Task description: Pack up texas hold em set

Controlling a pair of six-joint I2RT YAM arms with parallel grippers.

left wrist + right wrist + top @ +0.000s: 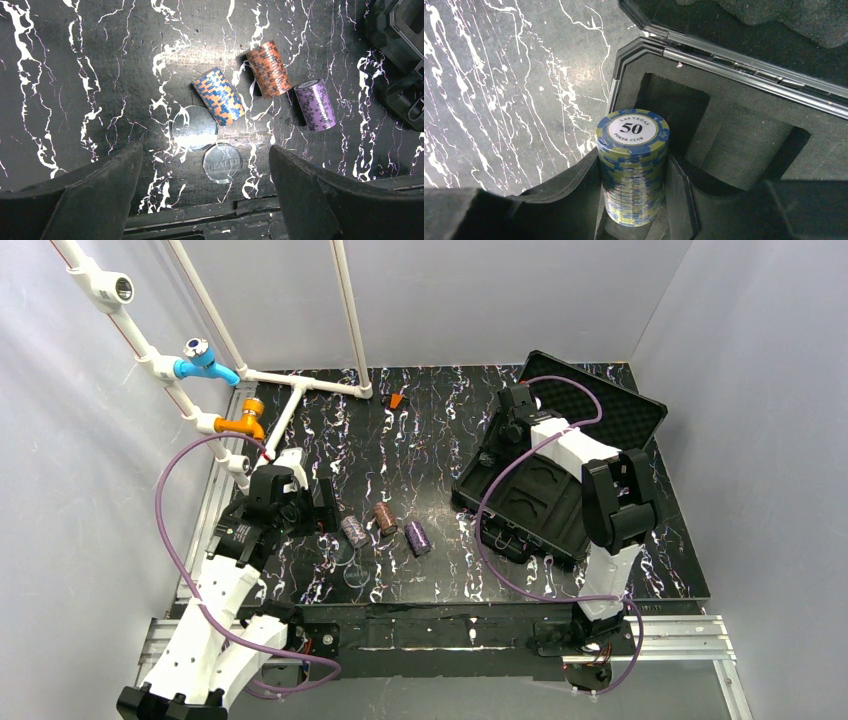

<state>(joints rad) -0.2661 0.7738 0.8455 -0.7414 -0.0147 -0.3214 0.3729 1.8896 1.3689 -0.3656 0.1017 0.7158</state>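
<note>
the green-and-blue chip stack [633, 165] is a tidy cylinder and its white top label reads "las vegas poker club 50". it stands upright between the dark fingers of the right pincer [631, 192], which grips it by its sides at the left rim of the black case [624, 75], next to a deep recess in the moulded tray [734, 145]. the case lid stands open.

the left pincer [205, 170] hangs wide open over the marbled table [75, 75], holding nothing. ahead of its fingertips three stacks lie on their sides: the blue-and-orange stack [220, 96] nearest, the orange-and-grey stack [269, 69] and the purple stack [315, 105] further right. a clear disc [194, 127] touches the blue-and-orange stack, and a dealer disc [222, 162] lies just beside that disc.
</note>
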